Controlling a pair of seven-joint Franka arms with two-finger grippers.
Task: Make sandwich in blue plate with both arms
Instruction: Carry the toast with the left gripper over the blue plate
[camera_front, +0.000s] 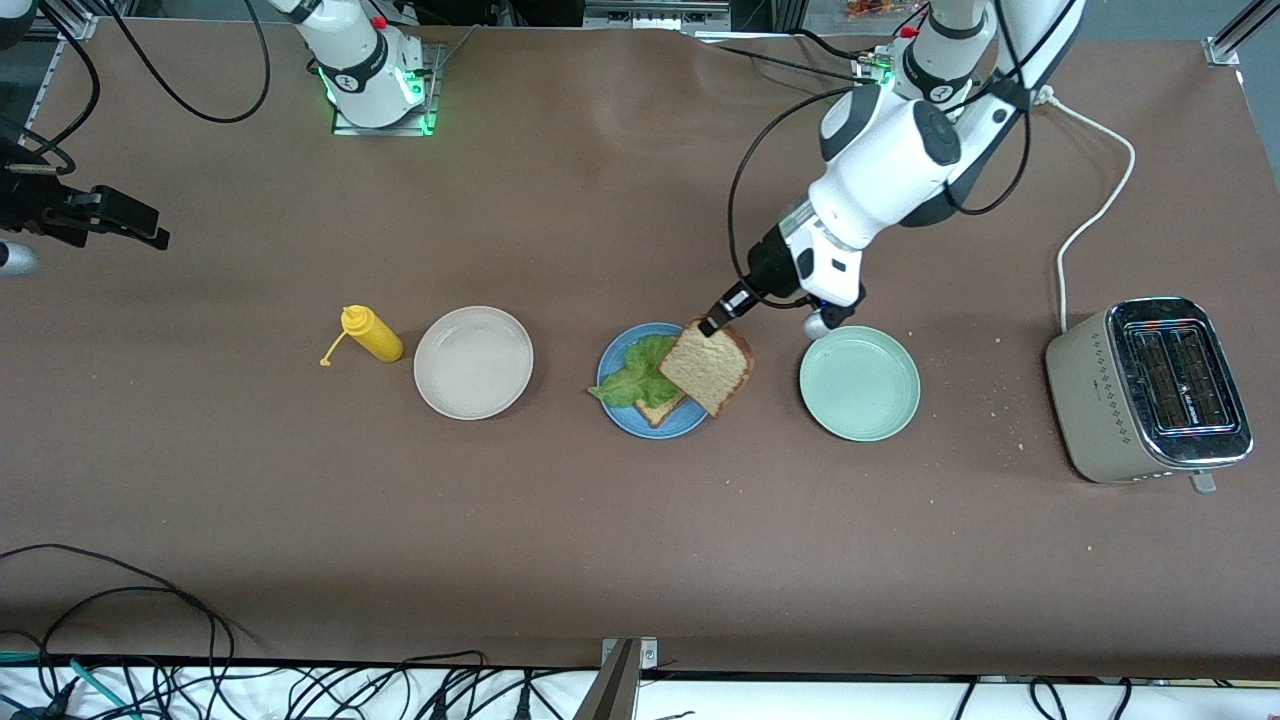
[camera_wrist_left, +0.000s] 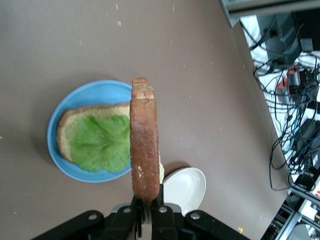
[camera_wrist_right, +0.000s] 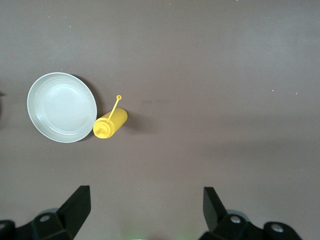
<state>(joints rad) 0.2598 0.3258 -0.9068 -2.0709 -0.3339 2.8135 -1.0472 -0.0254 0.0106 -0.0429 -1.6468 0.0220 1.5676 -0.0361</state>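
Left gripper (camera_front: 712, 325): fingers pinching bread slice (camera_front: 707, 367) over blue plate (camera_front: 615, 412) holding lettuce (camera_front: 635, 374) on bread, mid-worktop. Right gripper (camera_wrist_right: 145, 210): waiting, fingers spread, over bare worktop.

Bread slice (camera_front: 708, 367) held by left gripper (camera_front: 712, 325) over blue plate (camera_front: 612, 365), lettuce (camera_front: 636, 373) laid on lower slice (camera_front: 660, 410)
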